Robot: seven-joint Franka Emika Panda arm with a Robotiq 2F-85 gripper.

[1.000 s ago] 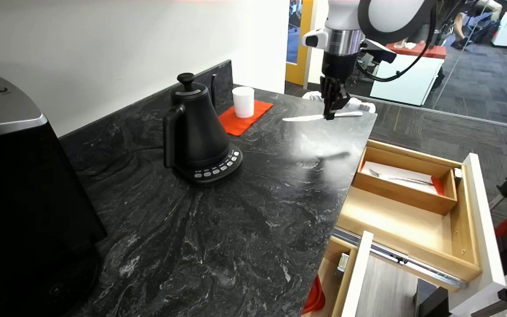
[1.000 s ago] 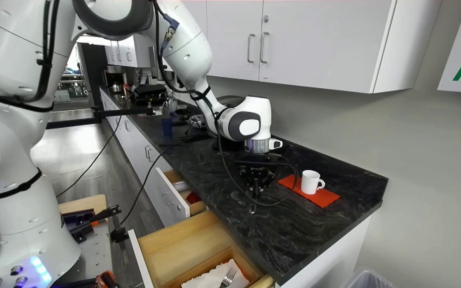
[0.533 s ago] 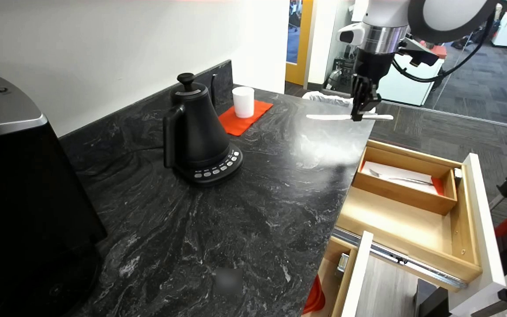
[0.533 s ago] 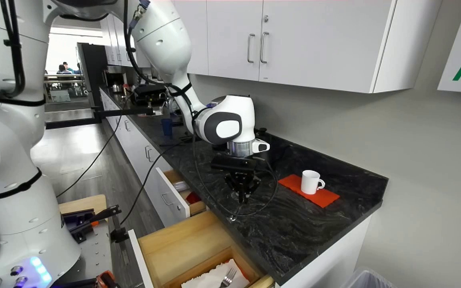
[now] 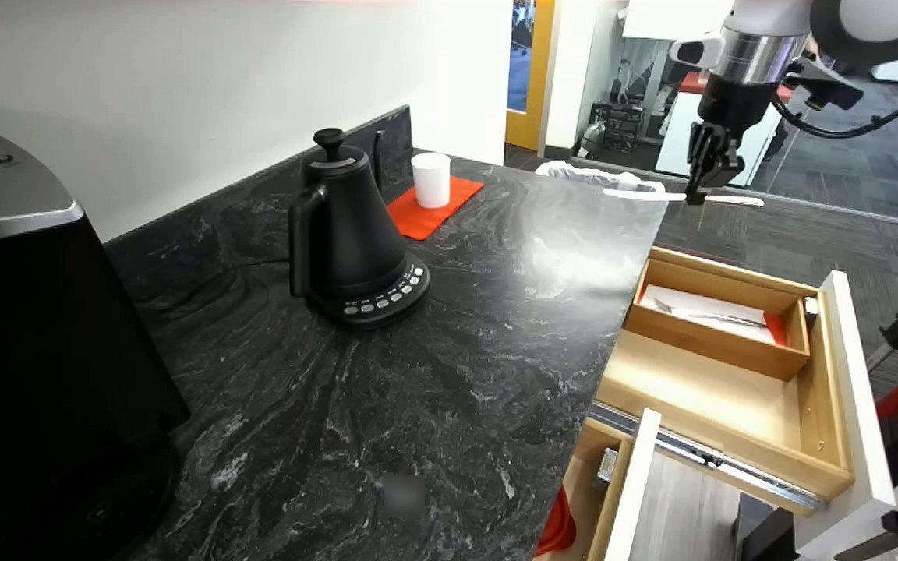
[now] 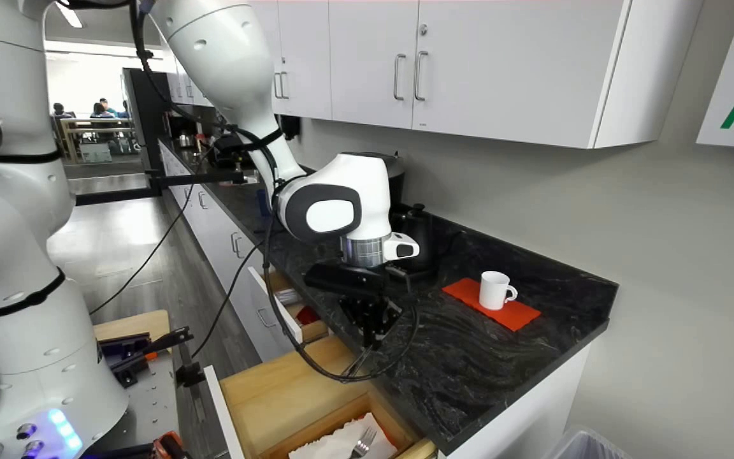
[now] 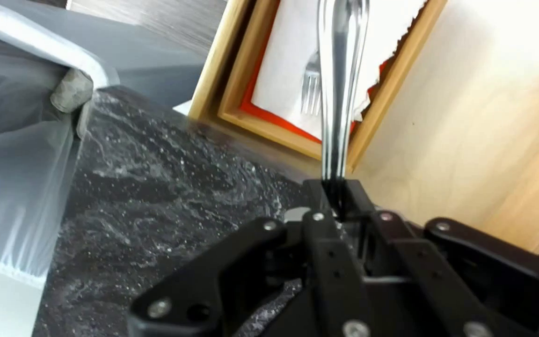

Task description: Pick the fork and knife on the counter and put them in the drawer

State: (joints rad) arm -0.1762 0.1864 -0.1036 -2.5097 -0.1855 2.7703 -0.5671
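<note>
My gripper (image 5: 696,198) is shut on the silver knife (image 5: 644,195), which lies level across the fingertips and sticks out on both sides. In the wrist view the knife's handle (image 7: 339,93) reaches away over the drawer, while the blade is hidden by the gripper. Both stand in the air near the edge of the dark counter (image 5: 457,374). The light-wood drawer (image 5: 706,389) is pulled out beside it. Inside its smaller wooden compartment (image 5: 718,354), the fork (image 6: 364,441) rests on a white napkin with red beneath.
A black kettle (image 5: 355,226) and a white mug (image 6: 494,290) on a red napkin (image 6: 520,315) occupy the counter. A lower drawer (image 5: 636,483) is partly pulled out. At the counter's end stands a bin with a clear liner (image 7: 12,178).
The gripper has carried the knife from above the counter outward past its edge, toward the drawer, and a little upward. The fork and drawer have stayed still.
</note>
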